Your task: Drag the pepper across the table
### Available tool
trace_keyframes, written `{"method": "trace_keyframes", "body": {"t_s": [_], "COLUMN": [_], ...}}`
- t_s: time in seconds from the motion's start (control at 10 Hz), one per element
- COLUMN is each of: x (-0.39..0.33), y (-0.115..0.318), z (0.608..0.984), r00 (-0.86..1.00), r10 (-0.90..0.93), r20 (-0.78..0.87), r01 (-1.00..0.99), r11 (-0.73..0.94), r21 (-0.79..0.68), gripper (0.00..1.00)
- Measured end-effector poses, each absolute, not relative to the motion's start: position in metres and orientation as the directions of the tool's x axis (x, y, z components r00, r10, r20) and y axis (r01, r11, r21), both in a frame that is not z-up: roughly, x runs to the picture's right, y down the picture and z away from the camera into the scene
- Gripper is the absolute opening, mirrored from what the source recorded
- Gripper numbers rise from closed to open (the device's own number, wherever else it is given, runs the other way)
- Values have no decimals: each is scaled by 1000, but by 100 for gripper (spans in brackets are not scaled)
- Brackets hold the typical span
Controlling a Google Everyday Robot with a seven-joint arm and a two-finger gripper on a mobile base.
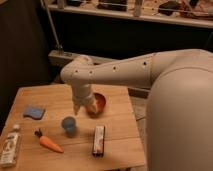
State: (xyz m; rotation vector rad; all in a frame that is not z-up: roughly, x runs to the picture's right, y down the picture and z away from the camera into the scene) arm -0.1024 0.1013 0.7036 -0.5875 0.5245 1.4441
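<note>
The pepper [49,142] is small, orange and tapered, with a dark stem at its upper left end. It lies on the light wooden table [120,125] near the front left. My gripper [78,107] hangs from the white arm over the middle of the table, above and to the right of the pepper and well apart from it. It is just left of the red-orange bowl [98,103] and above the blue cup [69,124].
A blue sponge [34,111] lies at the left. A white bottle [10,146] lies at the front left edge. A flat snack bar packet [99,140] lies front centre. My large white arm body fills the right side.
</note>
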Motion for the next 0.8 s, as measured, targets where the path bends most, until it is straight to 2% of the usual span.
{"method": "trace_keyframes", "body": {"t_s": [0.8], "x": [-104], "y": [99], "z": [704], "r00": [68], "r10": [758], "r20": [-649], "r01": [-998], "r11": [40], "r21": [-58], "gripper": [65]}}
